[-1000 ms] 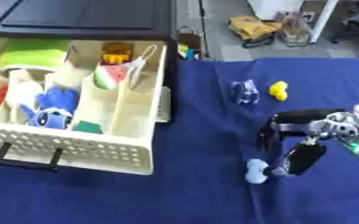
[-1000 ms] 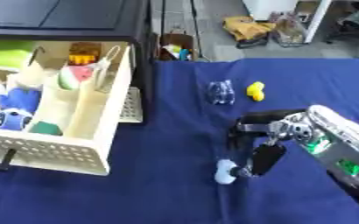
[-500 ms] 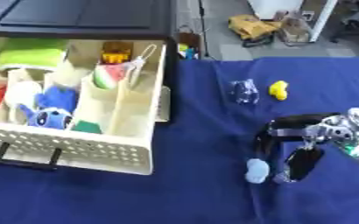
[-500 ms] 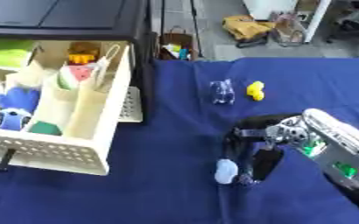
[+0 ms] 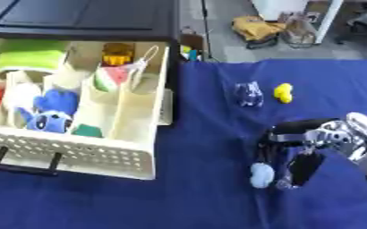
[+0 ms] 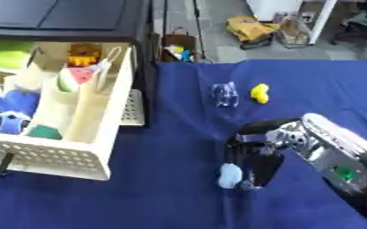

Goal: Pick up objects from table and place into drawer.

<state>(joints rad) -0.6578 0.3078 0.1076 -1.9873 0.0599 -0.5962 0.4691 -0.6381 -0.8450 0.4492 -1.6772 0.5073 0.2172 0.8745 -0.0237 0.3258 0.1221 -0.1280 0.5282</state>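
Fingers (image 6: 258,172) of the right hand (image 6: 274,142) point down at the worktop (image 5: 210,197) & are open beside a small pale blue object (image 6: 229,175), which sits on the blue cloth, touching the fingertips on their drawer side. It's resting, not lifted. Drawer (image 5: 69,152), a cream perforated tray w/ dividers, is well apart from the object, pulled out of a dark cabinet (image 5: 85,20). It holds a blue plush (image 5: 52,112), green item (image 5: 30,59), watermelon-slice toy (image 5: 112,77), orange thing (image 5: 117,53) at back. Beyond the hand, away from the drawer: clear crumpled item (image 5: 249,94) just beside a yellow toy (image 5: 283,92). Right eye view shows more forearm; left eye view shows more of the drawer's far compartments. Left hand not seen.
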